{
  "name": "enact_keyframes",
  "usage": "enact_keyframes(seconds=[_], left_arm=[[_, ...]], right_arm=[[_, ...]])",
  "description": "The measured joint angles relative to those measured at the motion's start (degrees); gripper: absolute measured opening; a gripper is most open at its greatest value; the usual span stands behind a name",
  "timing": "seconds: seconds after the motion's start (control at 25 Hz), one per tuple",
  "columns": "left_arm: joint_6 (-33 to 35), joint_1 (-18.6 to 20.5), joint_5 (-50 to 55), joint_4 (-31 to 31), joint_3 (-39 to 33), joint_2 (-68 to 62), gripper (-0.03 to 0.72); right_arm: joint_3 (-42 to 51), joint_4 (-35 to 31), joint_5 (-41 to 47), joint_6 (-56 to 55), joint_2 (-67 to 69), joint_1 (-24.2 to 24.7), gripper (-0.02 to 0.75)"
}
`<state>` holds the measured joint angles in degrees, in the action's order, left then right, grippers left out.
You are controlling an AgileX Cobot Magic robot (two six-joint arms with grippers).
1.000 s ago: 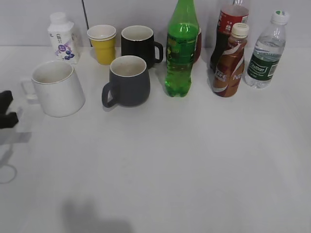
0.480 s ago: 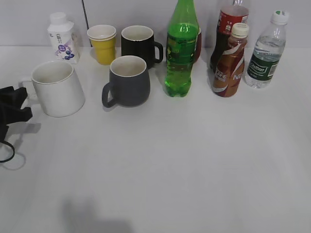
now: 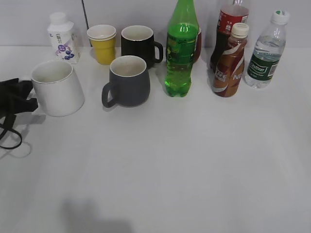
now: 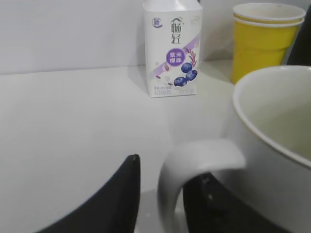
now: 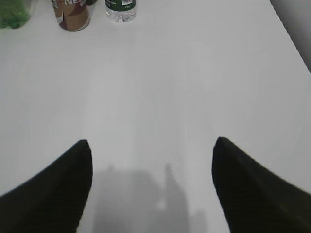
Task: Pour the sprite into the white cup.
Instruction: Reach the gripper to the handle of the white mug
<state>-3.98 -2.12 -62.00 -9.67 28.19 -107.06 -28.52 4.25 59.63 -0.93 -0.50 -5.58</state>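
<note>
The sprite [image 3: 181, 53] is a tall bright-green bottle standing upright at the back middle; its base also shows in the right wrist view [image 5: 12, 14]. The white cup [image 3: 58, 90] stands upright and empty at the left, with its handle pointing left. My left gripper [image 3: 25, 97] is open at that handle. In the left wrist view [image 4: 167, 170] one finger sits inside the handle loop [image 4: 194, 155] and the other outside it, with a gap between them. The white cup's body [image 4: 272, 145] fills the right of that view. My right gripper [image 5: 150, 145] is open and empty over bare table.
A grey mug [image 3: 129, 80], a black mug [image 3: 138, 43], a yellow cup [image 3: 103, 43] and a small white bottle with purple print [image 3: 62, 38] stand near the white cup. A brown coffee bottle [image 3: 231, 60], a cola bottle [image 3: 228, 24] and a clear water bottle [image 3: 267, 51] stand to the right of the sprite.
My left gripper has moved right, from the table's left edge up to the white cup's handle. Nothing else has moved.
</note>
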Motion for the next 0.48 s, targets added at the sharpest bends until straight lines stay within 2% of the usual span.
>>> enact_keyframes(seconds=[0.16,0.28,0.48], left_arm=[[0.00,0.00,3.85,-1.24,2.33,-0.07,0.195],[0.44,0.00,4.68,-1.54,2.88,-0.07,0.065],[0.54,0.00,4.74,-3.17,3.06,0.04,0.044]], right_arm=[[0.00,0.00,0.00,0.00,0.00,0.00,0.573],[0.00,0.00,0.00,0.00,0.00,0.00,0.573],[0.00,-0.88,0.00,0.10,0.00,0.00,0.573]])
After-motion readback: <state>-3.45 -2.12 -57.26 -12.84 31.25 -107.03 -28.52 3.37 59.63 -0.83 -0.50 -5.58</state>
